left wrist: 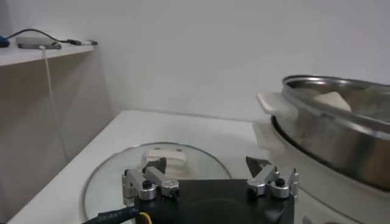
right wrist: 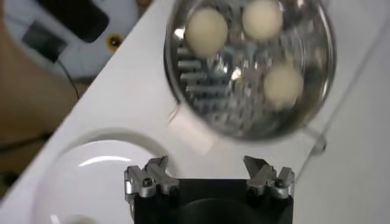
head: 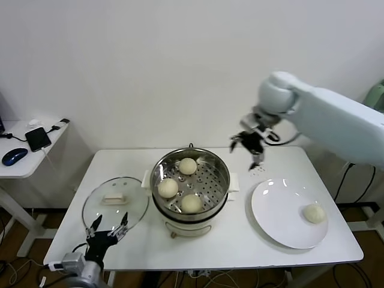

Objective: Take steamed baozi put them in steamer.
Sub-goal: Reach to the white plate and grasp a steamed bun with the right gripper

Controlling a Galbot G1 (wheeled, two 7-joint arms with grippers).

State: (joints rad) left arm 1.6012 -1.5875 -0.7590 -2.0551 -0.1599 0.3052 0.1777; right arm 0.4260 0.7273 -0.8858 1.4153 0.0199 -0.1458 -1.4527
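Observation:
The steamer point(head: 210, 180) stands mid-table, a shiny steel pot on a white base. Three steamed baozi lie on its perforated tray point(head: 188, 166) point(head: 168, 188) point(head: 191, 203). Another baozi point(head: 314, 213) rests on the white plate point(head: 279, 210) to the right. My right gripper point(head: 251, 147) hangs open and empty above the table, behind the gap between steamer and plate. In the right wrist view the steamer point(right wrist: 244, 103) with its baozi point(right wrist: 207, 30) lies beyond the right gripper point(right wrist: 207, 173). My left gripper point(head: 108, 231) waits open at the table's front left edge.
A flat glass lid point(head: 115, 201) with a cream handle lies left of the steamer, just beyond my left gripper point(left wrist: 207, 170); the lid point(left wrist: 152, 164) and the steamer's wall point(left wrist: 335, 134) show in the left wrist view. A side table with a phone point(head: 37, 138) stands at far left.

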